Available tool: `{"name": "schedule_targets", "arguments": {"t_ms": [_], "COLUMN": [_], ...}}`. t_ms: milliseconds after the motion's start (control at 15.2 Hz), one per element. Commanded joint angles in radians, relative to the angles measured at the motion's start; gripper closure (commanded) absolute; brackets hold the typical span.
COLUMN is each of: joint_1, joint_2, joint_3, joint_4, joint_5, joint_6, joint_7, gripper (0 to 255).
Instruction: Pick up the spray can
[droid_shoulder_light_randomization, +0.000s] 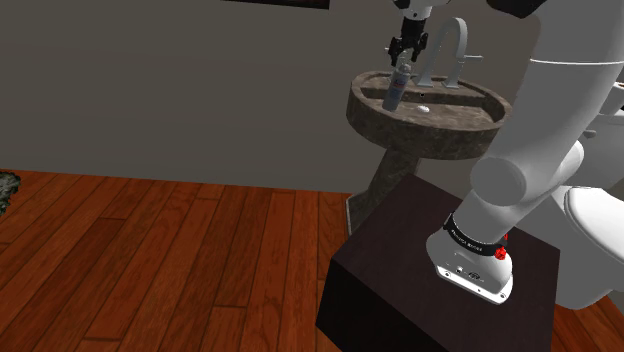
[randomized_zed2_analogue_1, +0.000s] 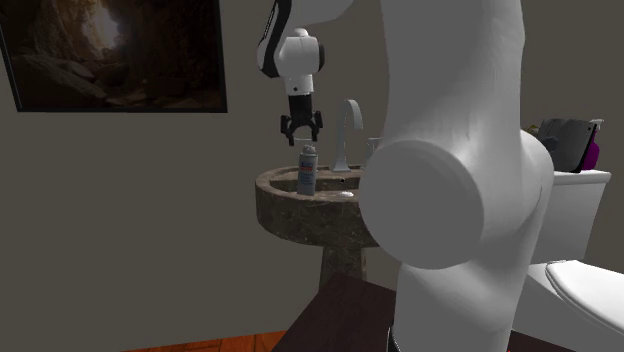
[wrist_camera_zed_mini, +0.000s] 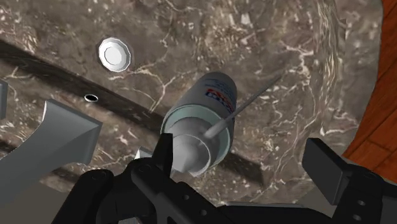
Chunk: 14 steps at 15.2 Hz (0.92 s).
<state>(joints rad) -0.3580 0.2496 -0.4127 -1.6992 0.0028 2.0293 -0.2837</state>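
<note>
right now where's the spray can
The spray can stands in the sink, just below the open gripper; in the second exterior view it is left of the faucet.

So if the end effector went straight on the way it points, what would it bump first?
Probably the top of the spray can, standing in the sink just under the open end effector.

The faucet (wrist_camera_zed_mini: 63, 133) rises just beside the spray can (wrist_camera_zed_mini: 207, 121) in the sink (wrist_camera_zed_mini: 286, 76); the can's other sides are open.
</note>
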Motion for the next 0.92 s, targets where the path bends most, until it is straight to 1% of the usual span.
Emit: {"name": "schedule_targets", "arguments": {"t_ms": [0,66,132,594,726,792,858], "joint_1": [-0.032,-0.050,-0.051,-0.052,-0.052,-0.051,-0.051], "joint_2": [0.064,0.099,0.101,0.124,0.124,0.123,0.123], "joint_3": [-0.007,-0.009,-0.008,-0.002,-0.002,-0.002,-0.002], "joint_4": [0.076,0.121,0.123,0.053,0.052,0.053,0.053], "joint_5": [0.033,0.050,0.051,0.061,0.061,0.060,0.060], "joint_6": [-0.004,-0.011,-0.011,0.081,0.081,0.080,0.080], "joint_7": [-0.027,-0.038,-0.038,-0.039,-0.039,-0.038,-0.038], "gripper": [0,0,0,0,0,255,255]}}
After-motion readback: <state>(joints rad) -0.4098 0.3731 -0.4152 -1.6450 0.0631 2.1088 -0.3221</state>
